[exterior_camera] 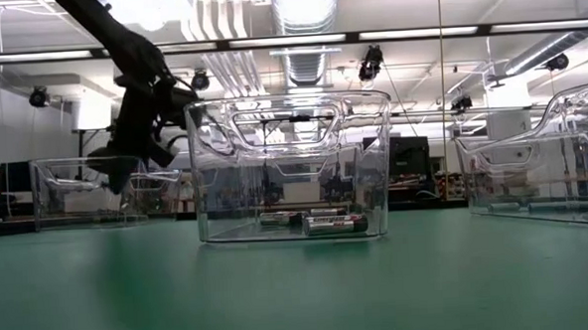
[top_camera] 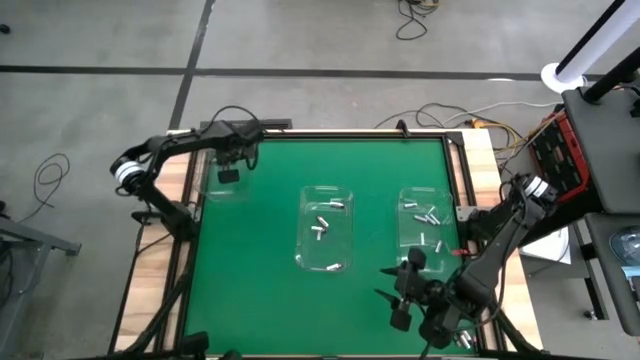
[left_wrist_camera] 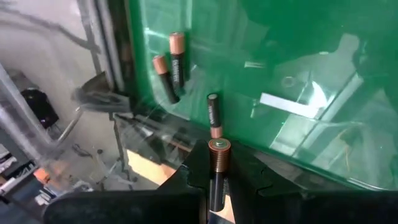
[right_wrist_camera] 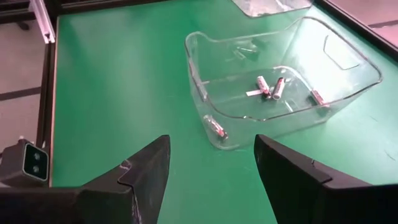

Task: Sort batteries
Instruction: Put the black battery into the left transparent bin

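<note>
Three clear rectangular plastic bins stand on the green-topped bench [top_camera: 260, 260]: the middle bin [top_camera: 326, 228] holds about four small silvery cylindrical batteries [top_camera: 321, 224], the right-side bin [top_camera: 428, 222] roughly six, though they are too tiny to count surely, and the left-side bin [top_camera: 222, 180], left of the middle one, shows three copper-and-black batteries [left_wrist_camera: 176, 59] on its floor. The left hand [left_wrist_camera: 217, 186] hangs over that left-side bin, pinching a fourth copper-topped battery [left_wrist_camera: 218, 165] end-on. The right hand [right_wrist_camera: 211, 168] is spread wide and holds nothing, near the bench's front edge, right of the middle bin.
</note>
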{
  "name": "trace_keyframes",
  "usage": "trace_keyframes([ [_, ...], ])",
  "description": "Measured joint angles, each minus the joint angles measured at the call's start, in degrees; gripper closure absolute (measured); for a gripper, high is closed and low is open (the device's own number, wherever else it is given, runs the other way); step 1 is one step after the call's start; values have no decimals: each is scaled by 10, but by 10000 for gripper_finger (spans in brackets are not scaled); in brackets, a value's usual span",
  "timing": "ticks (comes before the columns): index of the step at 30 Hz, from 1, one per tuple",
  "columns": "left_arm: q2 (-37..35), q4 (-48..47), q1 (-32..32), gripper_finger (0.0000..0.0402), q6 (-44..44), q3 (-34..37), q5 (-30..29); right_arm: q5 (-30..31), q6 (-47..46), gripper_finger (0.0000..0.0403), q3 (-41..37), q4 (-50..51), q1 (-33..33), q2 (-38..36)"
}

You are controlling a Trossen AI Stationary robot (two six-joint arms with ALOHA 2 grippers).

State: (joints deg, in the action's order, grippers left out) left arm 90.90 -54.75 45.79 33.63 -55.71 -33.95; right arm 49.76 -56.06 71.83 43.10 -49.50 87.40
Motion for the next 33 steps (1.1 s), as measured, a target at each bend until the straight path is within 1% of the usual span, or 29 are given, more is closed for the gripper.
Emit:
trace_keyframes([
  [3,19,4,3,392,9,3,9,-1,-21,180,0,-1,0,9],
  [6,37,7,7,392,17,4,31,0,-39,183,1,-1,0,16],
  [12,64,22,20,392,32,4,75,-1,-39,184,13,-1,0,20],
  [15,68,32,26,392,44,4,97,-1,-35,184,20,-1,0,20],
  [19,74,42,33,389,54,3,111,-1,-30,184,24,0,0,20],
  [23,74,42,34,377,62,3,114,-1,-23,184,28,-1,0,20],
  [28,74,40,34,381,64,3,115,-4,-18,184,28,0,0,20],
  [30,74,39,35,382,65,3,130,-6,-18,184,28,0,0,20],
  [33,76,43,35,380,69,8,170,-7,-18,184,28,0,0,20],
])
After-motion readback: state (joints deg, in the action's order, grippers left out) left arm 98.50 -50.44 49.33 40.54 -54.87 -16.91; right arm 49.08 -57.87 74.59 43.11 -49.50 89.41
